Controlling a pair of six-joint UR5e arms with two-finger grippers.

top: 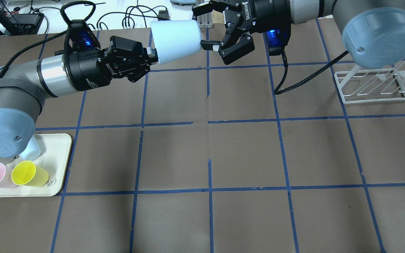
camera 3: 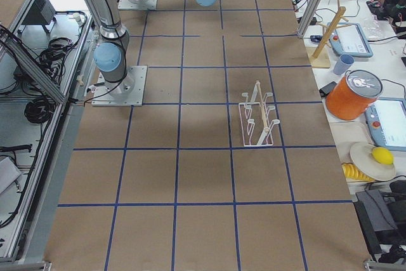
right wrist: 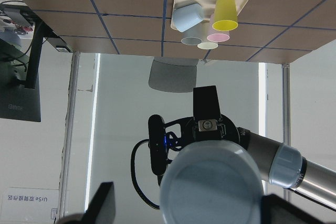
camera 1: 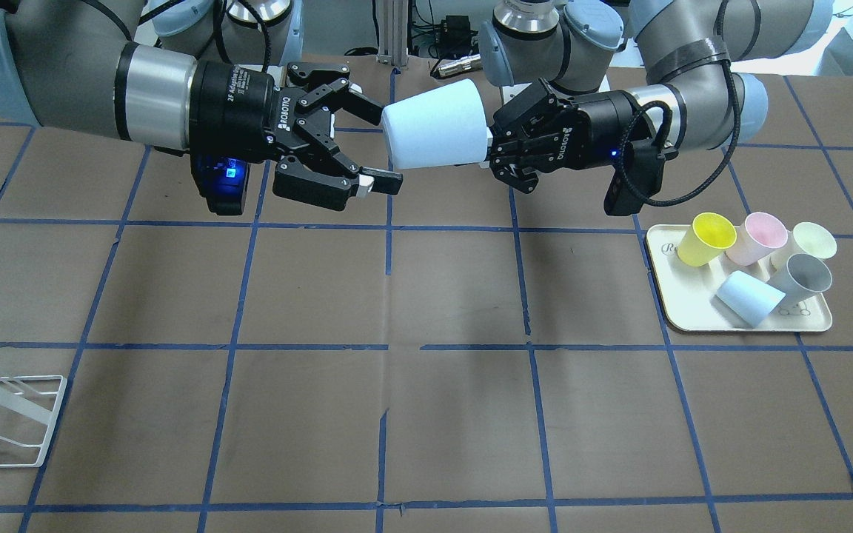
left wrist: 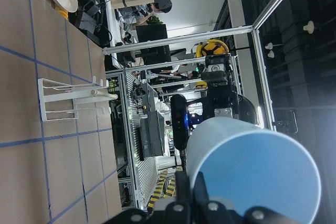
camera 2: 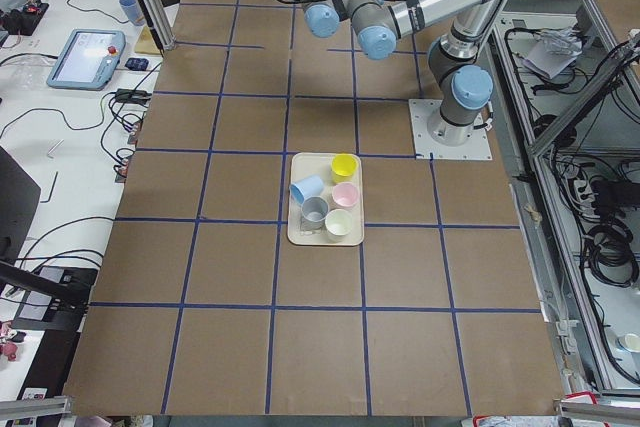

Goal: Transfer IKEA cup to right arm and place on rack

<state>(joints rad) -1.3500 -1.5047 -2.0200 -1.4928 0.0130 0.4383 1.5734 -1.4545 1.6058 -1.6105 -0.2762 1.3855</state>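
The pale blue IKEA cup [camera 1: 434,124] hangs on its side above the table, wide end toward my left gripper [camera 1: 492,144], which is shut on its rim. It also shows in the overhead view [top: 176,37] and in both wrist views [left wrist: 252,171] [right wrist: 210,187]. My right gripper [camera 1: 378,141] is open, one finger on each side of the cup's narrow bottom end and not closed on it; in the overhead view it [top: 205,26] comes in from the top right. The white wire rack [top: 371,86] [camera 1: 4,422] stands far off on the right arm's side.
A cream tray [camera 1: 693,311] on the left arm's side holds a second pale blue cup [camera 1: 750,297] lying on its side, plus yellow [camera 1: 706,238], pink [camera 1: 758,237], cream [camera 1: 811,241] and grey [camera 1: 804,275] cups. Brown table with blue tape grid below.
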